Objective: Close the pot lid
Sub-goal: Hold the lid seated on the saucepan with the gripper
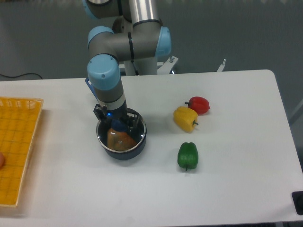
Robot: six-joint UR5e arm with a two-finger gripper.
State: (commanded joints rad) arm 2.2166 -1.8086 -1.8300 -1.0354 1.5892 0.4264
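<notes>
The dark navy pot (124, 152) stands left of the table's middle. The clear glass pot lid (110, 142) lies over its mouth, its metal rim following the pot's rim, and something orange shows through the glass. My gripper (118, 125) reaches straight down onto the lid, with its fingers on either side of the blue knob (117, 126) and shut on it. A sliver of blue, the pot's handle (88, 83), sticks out behind the arm; the rest of it is hidden.
A yellow pepper (185, 118) and a red pepper (199, 104) lie to the right of the pot, with a green pepper (187, 155) nearer the front. An orange mesh tray (16, 142) takes up the left edge.
</notes>
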